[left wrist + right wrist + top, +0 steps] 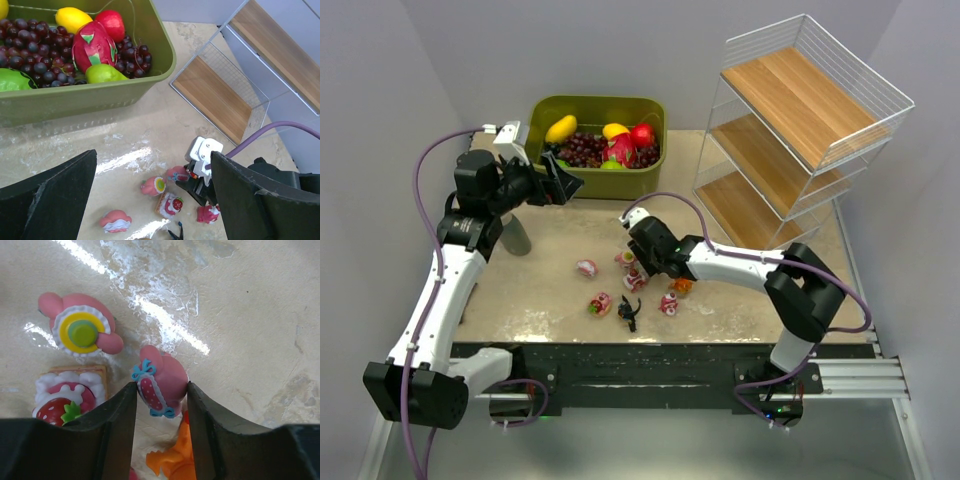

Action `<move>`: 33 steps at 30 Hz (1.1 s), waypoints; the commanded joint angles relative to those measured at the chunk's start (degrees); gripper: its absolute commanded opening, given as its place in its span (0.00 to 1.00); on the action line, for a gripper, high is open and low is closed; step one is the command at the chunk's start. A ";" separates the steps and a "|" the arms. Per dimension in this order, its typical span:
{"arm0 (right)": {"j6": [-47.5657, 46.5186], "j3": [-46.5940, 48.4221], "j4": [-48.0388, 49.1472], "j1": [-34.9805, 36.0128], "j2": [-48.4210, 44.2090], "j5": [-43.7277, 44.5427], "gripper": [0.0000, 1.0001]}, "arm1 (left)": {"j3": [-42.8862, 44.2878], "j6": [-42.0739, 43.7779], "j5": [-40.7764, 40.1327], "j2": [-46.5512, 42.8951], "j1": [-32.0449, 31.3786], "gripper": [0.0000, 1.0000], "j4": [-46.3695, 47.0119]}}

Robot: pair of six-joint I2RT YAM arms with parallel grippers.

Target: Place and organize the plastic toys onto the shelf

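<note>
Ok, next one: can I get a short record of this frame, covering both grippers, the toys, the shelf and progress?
left gripper: open, empty, raised in front of the green bin
right gripper: low over the table, fingers against both sides of the pink bow toy
other toys: loose on the table, among them the orange creature and the black creature
shelf: three wood tiers, no toys on them
progress: nothing placed yet

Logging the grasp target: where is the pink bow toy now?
In the right wrist view the pink toy sits on the table between the right gripper's jaws, beside the cake toy and the orange toy.
</note>
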 commanded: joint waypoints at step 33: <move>3.93 12.42 -0.87 -6.53 0.42 -19.93 0.69 | -9.84 -1.41 5.25 0.81 -2.53 1.00 9.34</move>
